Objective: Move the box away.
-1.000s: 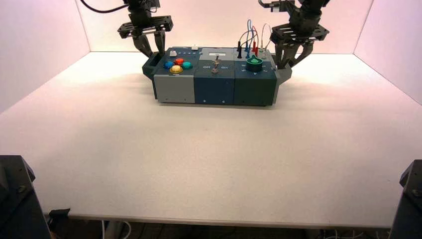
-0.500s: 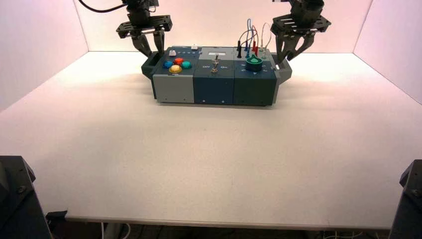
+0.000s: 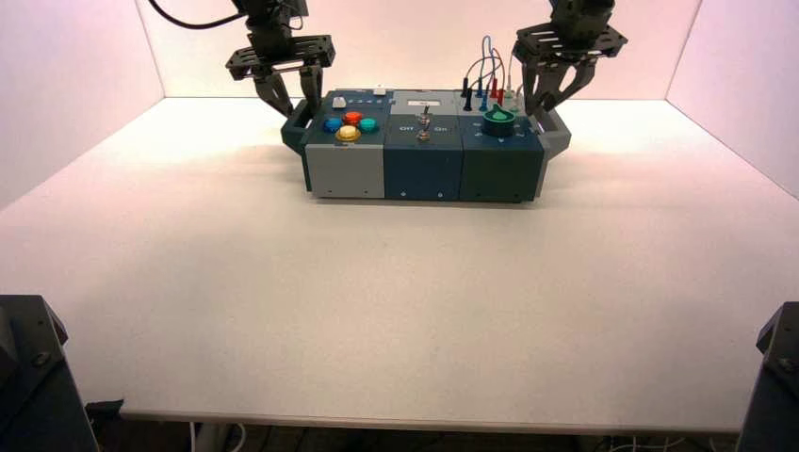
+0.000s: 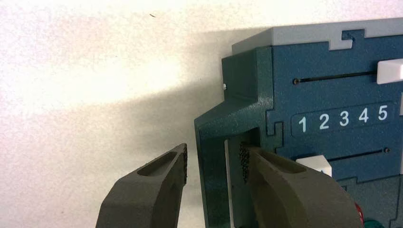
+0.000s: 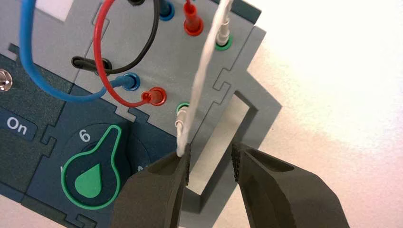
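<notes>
The box [image 3: 424, 151], dark teal and grey, stands at the far middle of the table. My left gripper [image 3: 288, 92] hangs over its left end. In the left wrist view it [image 4: 214, 161] is open astride the teal handle [image 4: 211, 185], with one finger [image 4: 157, 185] outside and the other inside the handle's opening; neither pad presses on the bar. My right gripper [image 3: 548, 89] is above the right end. There it [image 5: 210, 164] is open over the grey handle [image 5: 256, 102], holding nothing.
The box top carries coloured round buttons [image 3: 349, 124], a toggle switch [image 3: 424, 127], a green knob [image 5: 92, 173] pointing near 6, looped wires [image 5: 95, 71], and white sliders [image 4: 389, 71] by numbers 1 to 5. White walls enclose the table [image 3: 377, 311].
The box has slid a little to the right. The left gripper went with it and stayed open. The right gripper rose and drew slightly inward.
</notes>
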`<state>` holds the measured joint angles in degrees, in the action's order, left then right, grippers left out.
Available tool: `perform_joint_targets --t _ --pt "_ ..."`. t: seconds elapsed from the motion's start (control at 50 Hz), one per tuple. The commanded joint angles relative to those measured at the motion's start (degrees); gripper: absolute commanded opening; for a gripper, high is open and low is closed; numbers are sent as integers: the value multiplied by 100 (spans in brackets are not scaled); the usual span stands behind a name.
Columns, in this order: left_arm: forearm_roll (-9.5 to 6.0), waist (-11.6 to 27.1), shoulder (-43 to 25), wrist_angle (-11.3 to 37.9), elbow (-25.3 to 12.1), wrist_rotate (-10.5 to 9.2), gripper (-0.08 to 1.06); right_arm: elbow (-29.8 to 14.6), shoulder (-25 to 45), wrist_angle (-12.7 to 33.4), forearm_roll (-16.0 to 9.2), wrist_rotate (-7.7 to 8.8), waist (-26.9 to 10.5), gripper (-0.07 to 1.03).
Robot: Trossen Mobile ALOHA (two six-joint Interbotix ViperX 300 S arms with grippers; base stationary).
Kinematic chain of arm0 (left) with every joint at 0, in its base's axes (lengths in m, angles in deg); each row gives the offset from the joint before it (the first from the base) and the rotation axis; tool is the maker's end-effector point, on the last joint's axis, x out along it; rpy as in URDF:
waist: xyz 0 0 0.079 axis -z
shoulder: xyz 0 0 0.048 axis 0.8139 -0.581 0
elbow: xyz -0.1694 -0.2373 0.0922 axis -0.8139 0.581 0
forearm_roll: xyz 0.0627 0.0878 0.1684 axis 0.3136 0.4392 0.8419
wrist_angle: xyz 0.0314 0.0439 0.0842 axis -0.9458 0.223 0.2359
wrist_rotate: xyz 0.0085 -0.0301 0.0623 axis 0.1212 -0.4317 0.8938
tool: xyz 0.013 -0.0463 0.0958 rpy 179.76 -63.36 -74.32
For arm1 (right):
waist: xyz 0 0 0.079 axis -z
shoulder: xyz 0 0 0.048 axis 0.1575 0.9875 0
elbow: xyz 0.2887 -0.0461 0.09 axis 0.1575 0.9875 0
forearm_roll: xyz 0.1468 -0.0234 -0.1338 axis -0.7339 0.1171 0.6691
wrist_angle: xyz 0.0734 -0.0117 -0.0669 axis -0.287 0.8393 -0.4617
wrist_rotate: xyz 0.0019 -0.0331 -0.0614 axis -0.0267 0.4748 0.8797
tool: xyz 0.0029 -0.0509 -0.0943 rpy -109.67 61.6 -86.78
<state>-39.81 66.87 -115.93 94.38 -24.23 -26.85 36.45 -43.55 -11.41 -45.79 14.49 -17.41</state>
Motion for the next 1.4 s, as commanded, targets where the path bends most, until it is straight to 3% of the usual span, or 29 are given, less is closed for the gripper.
perform_joint_targets --t 0.02,0.36,0.56,0.96,1.18,1.26,1.36,1.4 --pt "-70 290 396 -44 -9 18 62 -97 -343 -18 -9 -18 -18 47" --pt "-62 26 519 -70 316 79 62 -62 -483 0 26 -18 -18 47" --pt "-62 -105 826 -387 668 97 62 -79 -510 0 35 -18 -18 47" --pt "-62 -123 1529 -439 1169 79 60 185 -844 9 9 -53 -18 44" --pt "-79 -114 2021 -519 1811 88 37 668 -1257 9 -18 -229 -26 37" --pt "-88 -114 2206 -536 2057 88 25 870 -1424 9 -18 -299 -26 26" --pt "-105 -114 2470 -536 2417 97 -2 1160 -1661 18 -18 -308 -53 6" --pt "-105 -97 2575 -536 2558 97 -3 1274 -1758 35 -26 -325 -53 0"
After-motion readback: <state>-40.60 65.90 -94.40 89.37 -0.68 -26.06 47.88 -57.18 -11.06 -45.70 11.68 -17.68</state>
